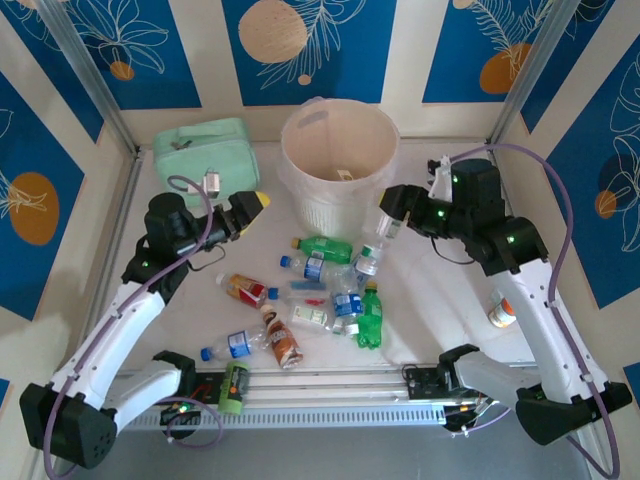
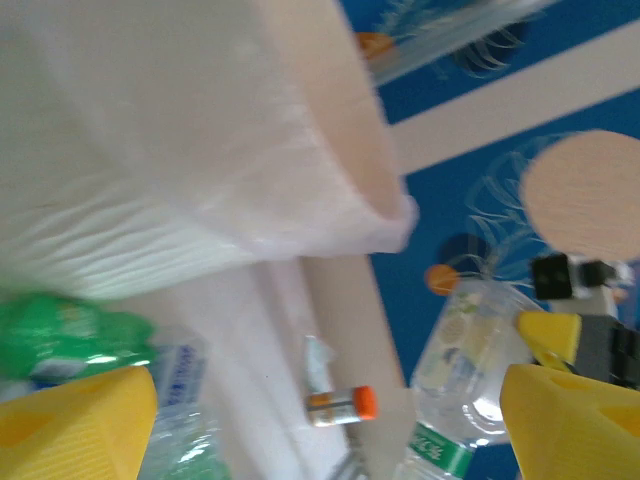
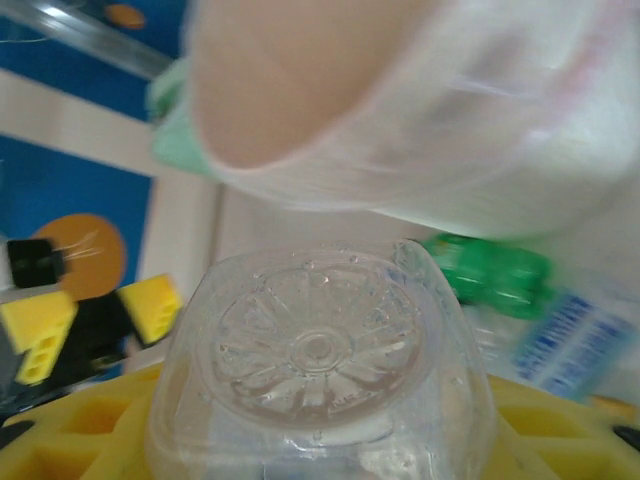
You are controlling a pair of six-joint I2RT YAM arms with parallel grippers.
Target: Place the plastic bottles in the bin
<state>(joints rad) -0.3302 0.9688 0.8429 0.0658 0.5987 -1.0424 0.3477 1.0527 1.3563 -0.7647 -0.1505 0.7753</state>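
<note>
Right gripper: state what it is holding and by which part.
The right gripper holds a clear bottle by its lower body, near the base. The left gripper is open and holds nothing.

The bin [image 2: 200, 130] is blurred and cut off at the left wrist view's top and left edges; the clear bottle [image 3: 320, 350] runs off the right wrist view's bottom edge

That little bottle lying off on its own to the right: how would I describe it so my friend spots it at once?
Start at the big white bin at the back, then look down to the long white section of the right arm. Beside it lies a small bottle with an orange cap, alone, well apart from the heap of bottles before the bin.
</note>
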